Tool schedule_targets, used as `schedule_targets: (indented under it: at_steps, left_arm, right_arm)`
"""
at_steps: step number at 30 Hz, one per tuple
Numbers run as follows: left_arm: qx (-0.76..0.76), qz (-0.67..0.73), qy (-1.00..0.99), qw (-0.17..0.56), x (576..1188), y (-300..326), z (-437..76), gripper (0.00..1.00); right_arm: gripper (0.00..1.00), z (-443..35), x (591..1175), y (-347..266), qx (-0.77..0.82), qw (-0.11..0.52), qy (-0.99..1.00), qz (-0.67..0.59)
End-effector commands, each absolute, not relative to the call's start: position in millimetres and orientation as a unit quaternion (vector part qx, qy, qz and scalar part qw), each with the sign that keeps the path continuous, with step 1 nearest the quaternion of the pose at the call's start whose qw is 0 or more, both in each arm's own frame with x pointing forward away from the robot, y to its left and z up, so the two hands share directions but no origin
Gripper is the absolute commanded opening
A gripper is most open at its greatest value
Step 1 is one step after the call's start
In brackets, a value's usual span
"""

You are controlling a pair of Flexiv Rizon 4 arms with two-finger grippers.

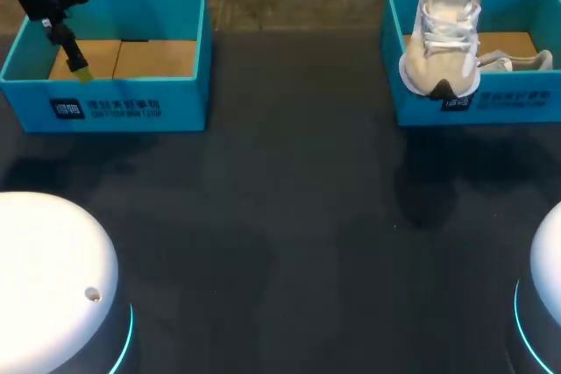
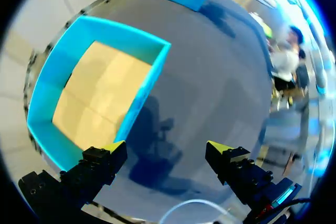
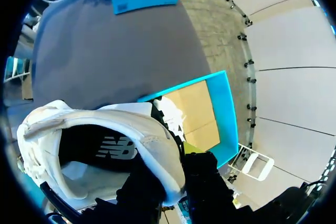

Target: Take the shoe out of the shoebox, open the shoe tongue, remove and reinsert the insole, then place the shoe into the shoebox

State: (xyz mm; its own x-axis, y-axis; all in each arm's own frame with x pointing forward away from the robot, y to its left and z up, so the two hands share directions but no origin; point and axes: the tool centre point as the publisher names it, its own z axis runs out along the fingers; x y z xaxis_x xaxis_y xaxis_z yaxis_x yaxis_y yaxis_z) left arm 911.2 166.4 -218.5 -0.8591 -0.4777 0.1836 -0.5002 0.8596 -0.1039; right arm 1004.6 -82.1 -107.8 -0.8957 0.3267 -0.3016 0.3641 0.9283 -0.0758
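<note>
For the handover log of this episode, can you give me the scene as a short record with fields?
shoe: white, held toe-down over the front wall of the right shoebox
right gripper: shut on the shoe's heel collar
left gripper: open, empty, above the left shoebox
left shoebox: cardboard floor bare
second shoe: white, lying inside the right shoebox

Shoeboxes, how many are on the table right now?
2. One shoebox is at the table's far left; the other shoebox is at its far right, with the white shoe held up over its front wall.
</note>
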Motion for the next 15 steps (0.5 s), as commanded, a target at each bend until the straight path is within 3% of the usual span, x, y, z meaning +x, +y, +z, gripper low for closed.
schedule_targets:
  at_steps: [1,10,15]
  left_arm:
    - [0.585,0.008,-0.809,0.048,908,161,-222,1.0]
    - [0.75,-0.011,-0.652,0.108,929,182,-224,1.0]
    - [0.812,-0.028,-0.577,0.078,933,198,-222,1.0]
  right_arm:
    - [0.0,-106,1007,-81,0.178,0.14,0.972,-0.066]
    - [0.0,-96,1062,-135,0.22,0.167,0.956,-0.1]
    - [0.0,-91,1095,-167,0.222,0.183,0.954,-0.08]
